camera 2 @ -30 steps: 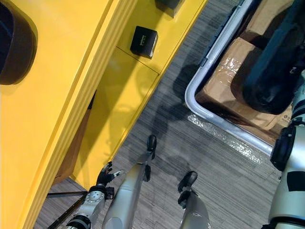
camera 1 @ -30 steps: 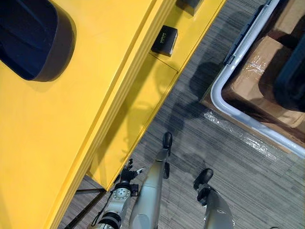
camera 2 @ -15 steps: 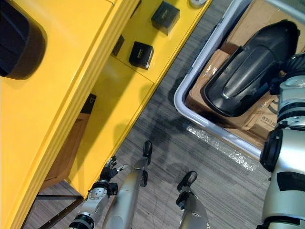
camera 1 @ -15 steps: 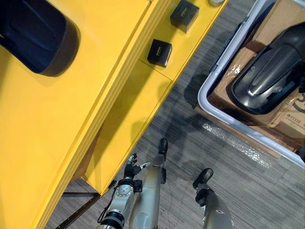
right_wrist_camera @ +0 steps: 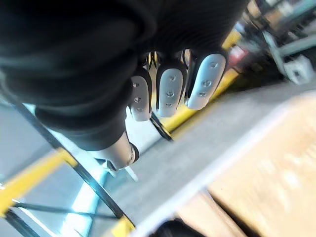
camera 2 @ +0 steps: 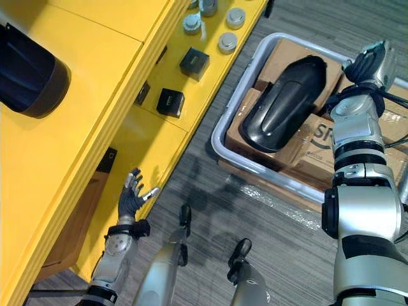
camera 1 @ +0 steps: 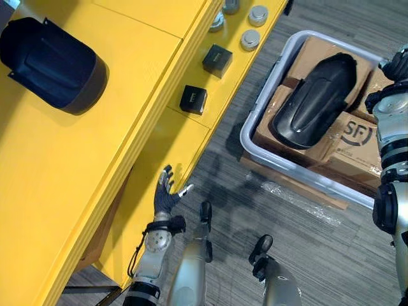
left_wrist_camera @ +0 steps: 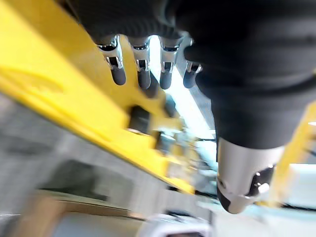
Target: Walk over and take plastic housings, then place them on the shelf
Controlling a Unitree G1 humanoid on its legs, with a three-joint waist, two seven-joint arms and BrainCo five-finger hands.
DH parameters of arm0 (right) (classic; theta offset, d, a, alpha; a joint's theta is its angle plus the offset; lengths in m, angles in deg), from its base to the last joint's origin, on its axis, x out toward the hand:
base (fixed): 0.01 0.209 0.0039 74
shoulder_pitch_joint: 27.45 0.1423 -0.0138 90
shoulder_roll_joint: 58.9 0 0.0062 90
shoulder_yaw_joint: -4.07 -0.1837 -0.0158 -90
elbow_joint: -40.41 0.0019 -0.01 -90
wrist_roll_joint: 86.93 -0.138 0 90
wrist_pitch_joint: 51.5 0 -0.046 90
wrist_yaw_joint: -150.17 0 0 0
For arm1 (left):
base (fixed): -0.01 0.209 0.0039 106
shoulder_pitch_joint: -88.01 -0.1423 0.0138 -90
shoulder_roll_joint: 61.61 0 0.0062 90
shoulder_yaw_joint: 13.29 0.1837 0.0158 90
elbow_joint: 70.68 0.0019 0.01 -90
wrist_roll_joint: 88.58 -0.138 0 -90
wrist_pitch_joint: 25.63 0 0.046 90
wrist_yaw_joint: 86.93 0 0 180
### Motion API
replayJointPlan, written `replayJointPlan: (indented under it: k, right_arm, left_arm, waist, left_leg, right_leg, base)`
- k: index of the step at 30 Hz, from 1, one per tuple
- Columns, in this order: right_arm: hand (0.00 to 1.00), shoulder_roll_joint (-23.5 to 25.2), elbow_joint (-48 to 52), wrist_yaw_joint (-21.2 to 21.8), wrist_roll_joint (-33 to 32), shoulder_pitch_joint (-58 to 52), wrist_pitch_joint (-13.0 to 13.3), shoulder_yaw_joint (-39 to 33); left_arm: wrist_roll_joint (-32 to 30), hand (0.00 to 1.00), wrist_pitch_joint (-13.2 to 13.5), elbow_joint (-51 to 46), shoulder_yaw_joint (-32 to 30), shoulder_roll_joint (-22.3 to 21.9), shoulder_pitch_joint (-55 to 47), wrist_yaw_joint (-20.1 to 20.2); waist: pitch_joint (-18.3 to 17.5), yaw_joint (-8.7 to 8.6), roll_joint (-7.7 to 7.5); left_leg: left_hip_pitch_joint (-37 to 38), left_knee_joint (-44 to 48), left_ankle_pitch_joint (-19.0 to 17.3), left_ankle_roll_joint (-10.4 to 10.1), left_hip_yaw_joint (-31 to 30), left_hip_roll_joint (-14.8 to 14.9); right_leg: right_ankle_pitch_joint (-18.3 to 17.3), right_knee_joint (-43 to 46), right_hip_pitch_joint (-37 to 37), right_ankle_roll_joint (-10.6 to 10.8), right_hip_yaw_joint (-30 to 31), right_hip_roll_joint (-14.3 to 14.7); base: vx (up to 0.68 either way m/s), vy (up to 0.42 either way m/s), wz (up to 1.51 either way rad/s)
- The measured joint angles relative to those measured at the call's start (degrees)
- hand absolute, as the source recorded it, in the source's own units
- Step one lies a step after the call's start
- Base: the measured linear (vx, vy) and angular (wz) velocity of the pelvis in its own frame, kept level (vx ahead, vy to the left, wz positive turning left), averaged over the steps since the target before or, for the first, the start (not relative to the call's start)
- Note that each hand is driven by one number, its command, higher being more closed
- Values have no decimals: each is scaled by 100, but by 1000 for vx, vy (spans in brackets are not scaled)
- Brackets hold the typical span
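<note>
A long black plastic housing [camera 1: 315,102] lies on cardboard boxes inside a grey bin [camera 1: 255,143] on the floor at the right. Another black housing [camera 1: 51,64] rests on the top of the yellow shelf unit [camera 1: 76,166] at the upper left. My left hand [camera 1: 167,194] is raised beside the shelf's lower level, open, fingers [left_wrist_camera: 140,69] straight and holding nothing. My right hand [camera 2: 370,60] hovers over the bin's far right side, just right of the housing and apart from it, its fingers [right_wrist_camera: 170,89] curled and empty.
Two small black boxes [camera 1: 193,99] [camera 1: 217,58] and several round silver cans [camera 1: 250,39] sit on the shelf's lower level. Taped cardboard boxes [camera 1: 354,137] fill the bin. Grey carpet [camera 1: 306,229] stretches between shelf and bin.
The camera has shifted, bringing the whole bin and its housing into view. My left hand has risen, still spread open, by the shelf. My right arm now stands by the bin.
</note>
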Motion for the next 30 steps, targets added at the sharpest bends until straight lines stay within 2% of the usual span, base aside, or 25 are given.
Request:
replayJointPlan:
  k: [2,5,9,11,15,19,22,30]
  right_arm:
    - [0,185,56,-41,14,-4,83,-2]
    - [0,406,30,12,-228,-3,206,-12]
    - [0,768,-538,130,-794,35,305,-512]
    - [0,860,-797,129,-1055,61,307,-871]
    - [0,953,-1238,117,-1279,69,302,-1310]
    - [0,832,-1306,18,-1485,73,302,-1423]
    - [0,715,-1412,-30,-1485,76,302,-1421]
    - [0,135,-1881,-43,-1791,218,304,-1334]
  left_arm:
    - [6,0,12,-17,138,213,411,-86]
    - [23,0,58,-165,246,260,748,-128]
    - [162,0,118,-226,539,228,927,-179]
    - [161,0,135,-210,741,137,891,-250]
    - [159,0,100,173,893,-54,583,-275]
    - [161,0,56,294,907,-187,289,-287]
    - [169,0,33,429,922,-239,181,-286]
    - [363,0,-12,686,907,-430,75,-263]
  waist:
    - [-46,-39,-98]
    - [-83,-75,-170]
    - [-85,-68,-172]
    - [-88,17,-171]
    - [-85,54,-166]
    - [-81,175,-159]
    - [-46,203,-87]
    - [-1,498,86]
  left_leg:
    - [137,-72,29,9,105,16]
    - [106,-75,47,20,163,35]
    - [31,-86,61,20,189,62]
    - [-227,-70,101,-2,194,108]
    - [-344,-66,121,-3,135,97]
    - [-521,-1,118,-6,14,93]
    - [-667,18,117,-7,-104,62]
    - [-1211,121,130,11,-308,-2]
  right_leg:
    - [1,-19,45,-1,120,14]
    - [23,-170,37,-18,155,52]
    - [77,-239,-39,-28,184,94]
    - [147,-261,-291,-50,215,143]
    - [187,-255,-376,-50,159,140]
    - [187,-257,-459,-52,97,156]
    - [186,-260,-513,-51,-27,144]
    - [184,-312,-868,-48,-196,132]
  base:
    - [-16,-35,-19]
    - [-22,-33,-17]
    - [-17,-17,-7]
    - [-5,-24,-8]
    - [28,-19,7]
    - [37,-25,13]
    - [18,-9,17]
    - [7,1,9]
